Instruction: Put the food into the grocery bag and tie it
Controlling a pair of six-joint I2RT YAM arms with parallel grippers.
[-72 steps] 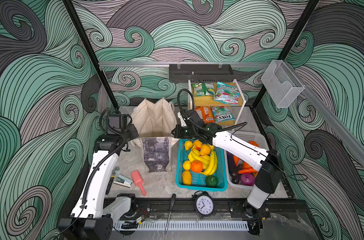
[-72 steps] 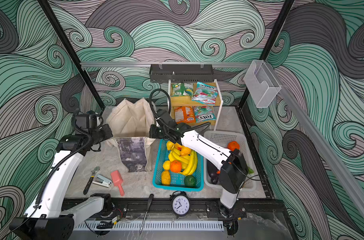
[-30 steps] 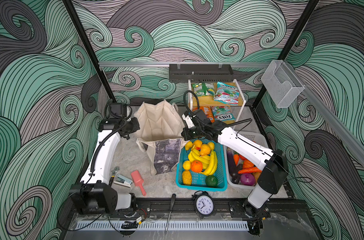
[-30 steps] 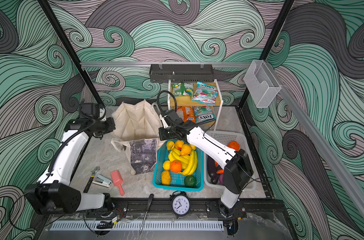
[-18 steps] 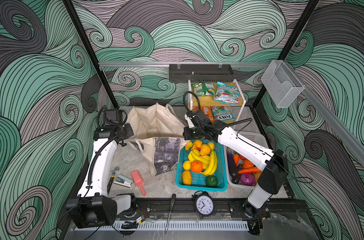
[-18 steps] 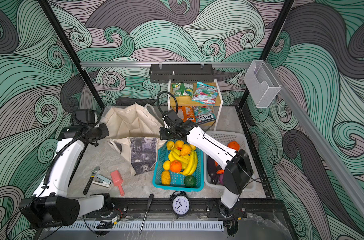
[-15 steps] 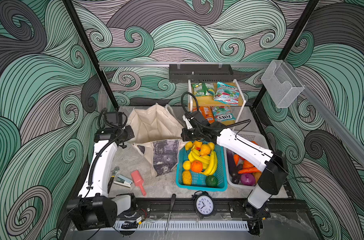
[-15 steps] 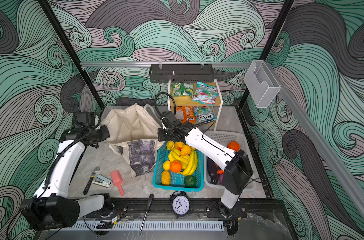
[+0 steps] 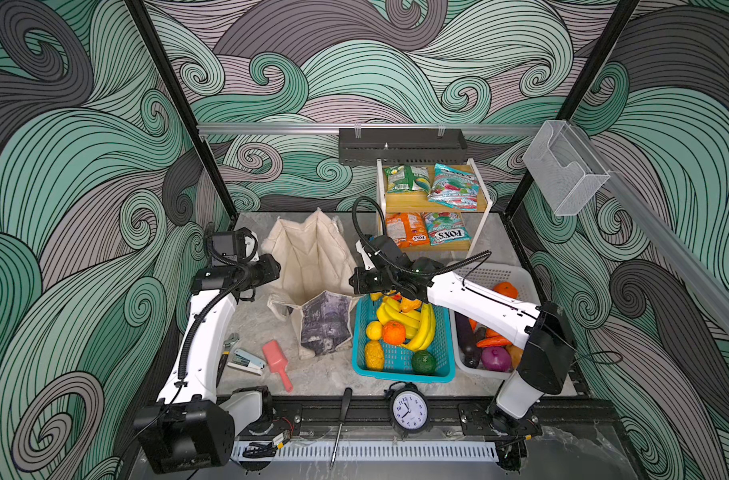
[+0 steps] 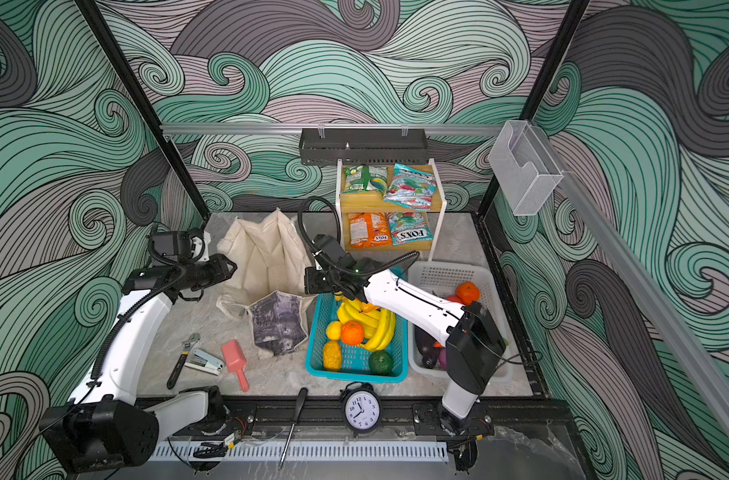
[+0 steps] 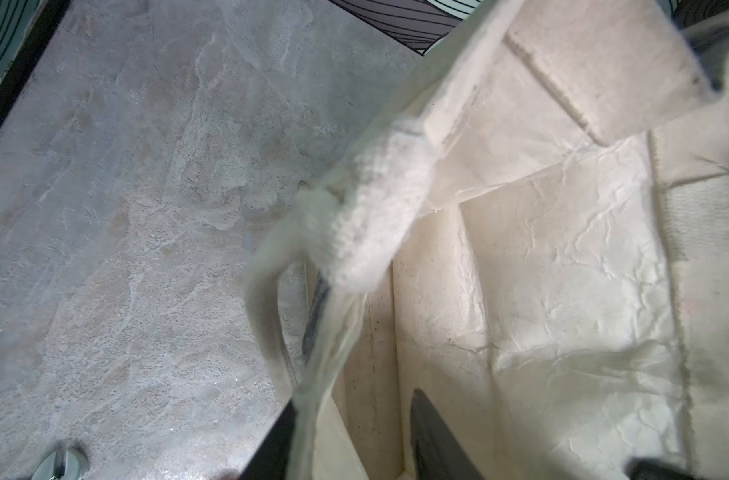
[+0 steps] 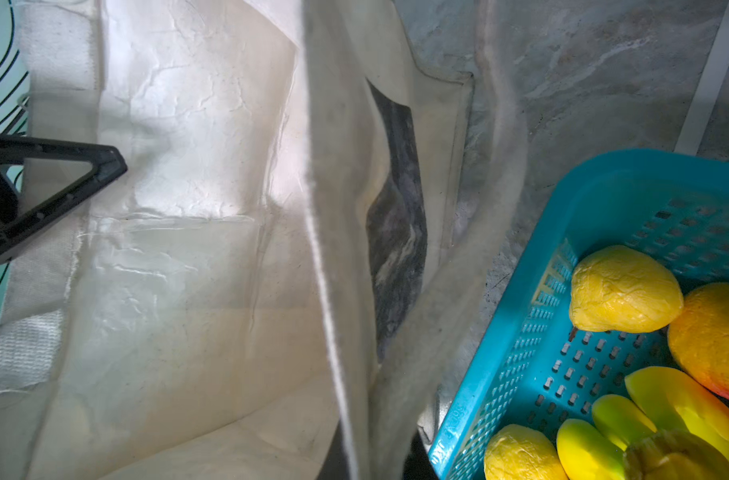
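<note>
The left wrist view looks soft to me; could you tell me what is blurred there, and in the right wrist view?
Left wrist view: on the tote bag the near rim and cream handle are smeared, the marble table sharper. Right wrist view: the bag's middle edge is soft, its lining glares, the teal basket is crisp.

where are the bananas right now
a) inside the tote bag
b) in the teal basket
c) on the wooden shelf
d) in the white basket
b: the bananas lie among other fruit in the teal basket, which sits right beside the canvas tote bag.
</note>
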